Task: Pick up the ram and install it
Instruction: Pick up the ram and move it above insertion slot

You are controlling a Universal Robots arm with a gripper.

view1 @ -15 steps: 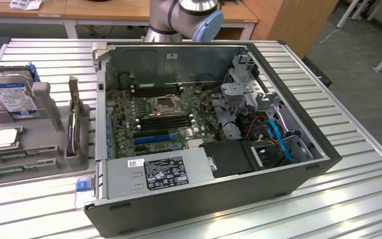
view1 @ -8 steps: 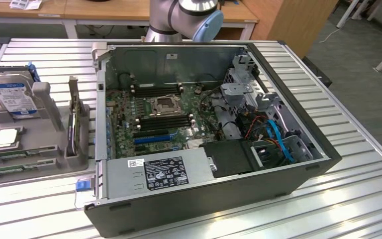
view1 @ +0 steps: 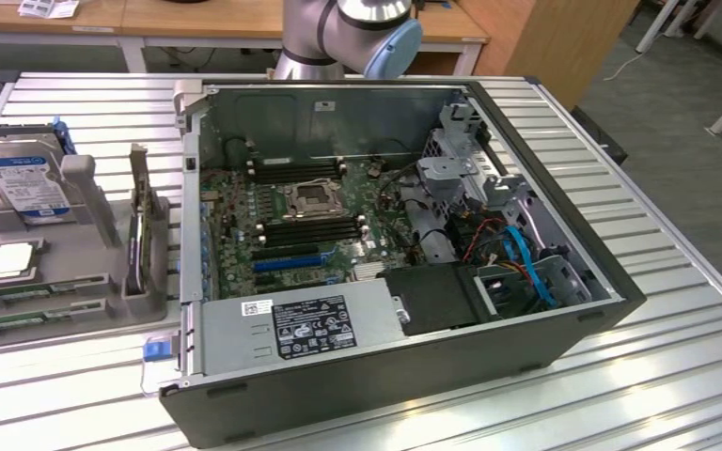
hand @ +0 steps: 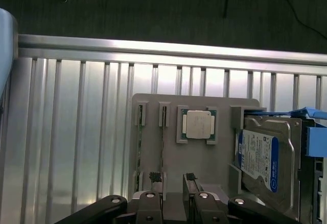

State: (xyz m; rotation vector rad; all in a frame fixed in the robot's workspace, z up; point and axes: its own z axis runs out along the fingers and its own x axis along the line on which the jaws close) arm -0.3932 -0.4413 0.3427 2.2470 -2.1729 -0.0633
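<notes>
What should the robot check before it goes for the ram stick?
1. Tool open and empty: ok.
2. Ram sitting in the gray tray: ok.
3. Computer case open, board showing: ok.
4. Long black slots look free: ok.
5. Tool lined up over the ram: cannot tell.

Light: we find it bright, even.
Glare: we note sheen along the table (view1: 662, 310) slats.
Shadow: computer case (view1: 399, 381) interior dim.
</notes>
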